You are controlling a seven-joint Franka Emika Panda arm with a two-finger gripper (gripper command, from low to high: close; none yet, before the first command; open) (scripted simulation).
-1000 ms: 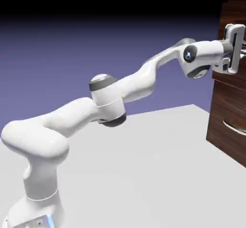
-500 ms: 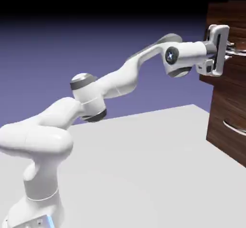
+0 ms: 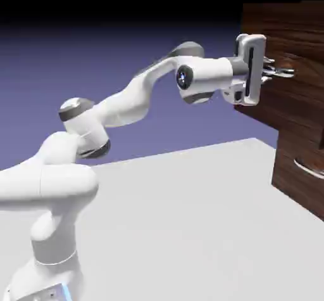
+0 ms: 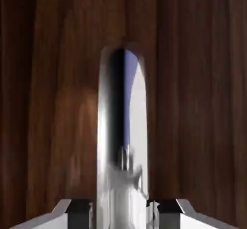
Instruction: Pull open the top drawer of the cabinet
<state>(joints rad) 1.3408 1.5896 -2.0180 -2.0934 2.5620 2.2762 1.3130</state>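
Cabinet (image 3: 297, 141) of dark wood stands at the bench's (image 3: 190, 217) right; its top drawer (image 3: 285, 71) juts leftward, pulled out over the lower one. Gripper (image 3: 278, 71) at its silver handle (image 4: 123, 141), jaws closed either side, clamping it.

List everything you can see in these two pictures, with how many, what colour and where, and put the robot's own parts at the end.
cabinet: one, dark brown glossy wood grain, exterior view's right edge.
top drawer: one, dark brown, pulled out toward the arm, past the front below.
top drawer's handle: one, silver, between the fingertips in the hand view.
lower drawer's handle: one, silver, low on the cabinet.
table: one, pale grey, under arm and cabinet.
backdrop: blue-violet, behind.
arm: one, white, rising from lower left.
gripper: one, grey-tipped, at the top drawer's handle, jaws closed on it.
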